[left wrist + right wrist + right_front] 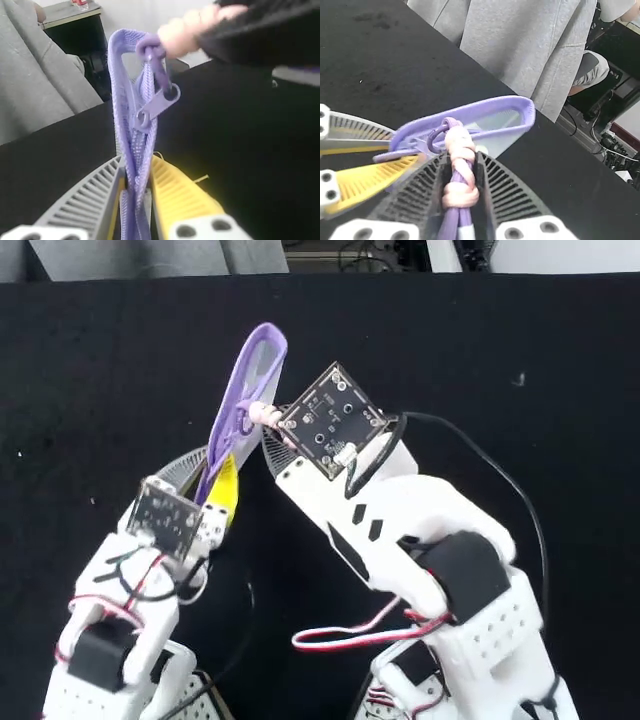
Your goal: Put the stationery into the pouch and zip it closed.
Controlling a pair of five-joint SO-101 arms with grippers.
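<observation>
High view | pouch (236,395) is held raised over the table (100,360) | left jaws are closed on its near end, right jaws on the pink zip cord (264,414) | zip is judged not yet closed

The pouch (245,390) is lavender, a woven band round a pale see-through panel. Its zipper pull (157,105) is the same purple, and the knotted cord (457,172) on it is pink twisted with purple. The left gripper (136,167) has one grey and one yellow finger, both ribbed. The right gripper (461,157) has ribbed black fingers. The desk (500,360) is plain black.
</observation>
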